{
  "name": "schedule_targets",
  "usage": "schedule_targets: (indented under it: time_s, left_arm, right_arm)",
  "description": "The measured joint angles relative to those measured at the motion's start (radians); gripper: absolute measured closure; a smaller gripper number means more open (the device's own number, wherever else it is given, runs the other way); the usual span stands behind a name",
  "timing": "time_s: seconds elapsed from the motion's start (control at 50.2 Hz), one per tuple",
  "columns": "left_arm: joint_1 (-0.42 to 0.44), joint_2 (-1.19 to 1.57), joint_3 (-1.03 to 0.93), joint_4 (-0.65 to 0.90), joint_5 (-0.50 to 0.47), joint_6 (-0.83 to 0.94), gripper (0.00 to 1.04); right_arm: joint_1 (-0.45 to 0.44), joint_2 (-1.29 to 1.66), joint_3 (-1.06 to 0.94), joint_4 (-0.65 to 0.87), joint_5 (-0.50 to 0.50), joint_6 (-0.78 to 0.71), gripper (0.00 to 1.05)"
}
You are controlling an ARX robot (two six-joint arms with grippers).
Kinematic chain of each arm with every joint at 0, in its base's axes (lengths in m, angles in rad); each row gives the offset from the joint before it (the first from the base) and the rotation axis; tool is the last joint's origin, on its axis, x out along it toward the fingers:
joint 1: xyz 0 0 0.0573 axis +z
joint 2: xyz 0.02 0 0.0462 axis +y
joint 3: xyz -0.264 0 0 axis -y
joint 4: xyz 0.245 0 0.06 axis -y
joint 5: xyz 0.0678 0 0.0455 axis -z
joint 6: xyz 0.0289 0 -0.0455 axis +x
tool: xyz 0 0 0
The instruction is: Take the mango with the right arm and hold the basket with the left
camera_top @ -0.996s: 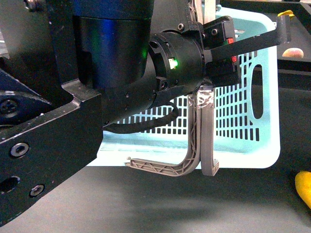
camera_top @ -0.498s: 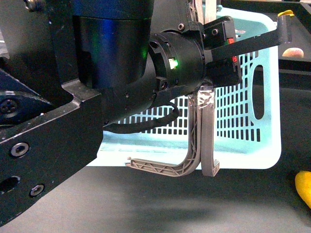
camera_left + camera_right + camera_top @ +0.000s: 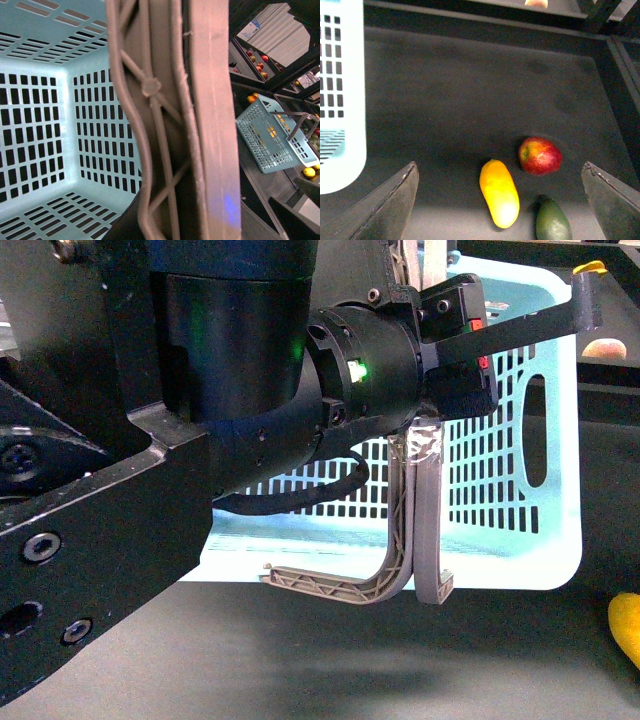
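Note:
The pale aqua basket (image 3: 520, 470) stands on the dark table behind my bulky left arm with the green light (image 3: 355, 370). My left gripper (image 3: 455, 370) is shut on the basket at its taped grey-brown handle (image 3: 420, 530), which fills the left wrist view (image 3: 200, 125) in front of the basket's slotted inside (image 3: 45, 125). The yellow mango (image 3: 499, 200) lies on the table below my right gripper (image 3: 500, 167), which is open and empty, with a finger (image 3: 390, 205) on each side. Only the mango's edge (image 3: 627, 625) shows in the front view. The basket's corner (image 3: 342, 100) is apart from the mango.
A red apple (image 3: 540, 155) and a dark green fruit (image 3: 552, 222) lie close beside the mango. A pinkish fruit (image 3: 605, 347) sits beyond the basket. A second aqua basket (image 3: 272, 137) and shelves of fruit stand off to the side.
The basket has shifted slightly to the right in my left gripper. The mango's edge has stayed in place.

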Motion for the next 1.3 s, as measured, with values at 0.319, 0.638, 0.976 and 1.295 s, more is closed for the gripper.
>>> schedule_targets:
  time_s: [0.319, 0.638, 0.976, 1.295]
  left_arm:
    - [0.000, 0.000, 0.000, 0.000, 0.000, 0.000, 0.89]
    - [0.000, 0.000, 0.000, 0.000, 0.000, 0.000, 0.89]
    - [0.000, 0.000, 0.000, 0.000, 0.000, 0.000, 0.89]
    - [0.000, 0.000, 0.000, 0.000, 0.000, 0.000, 0.89]
  right_arm:
    - [-0.044, 0.605, 0.162, 0.249, 0.005, -0.029, 0.08]
    - [-0.064, 0.929, 0.353, 0.251, -0.003, -0.030, 0.08]
    - [-0.103, 1.156, 0.500, 0.241, -0.002, -0.067, 0.08]
    - [-0.134, 1.295, 0.600, 0.220, -0.005, -0.081, 0.08]
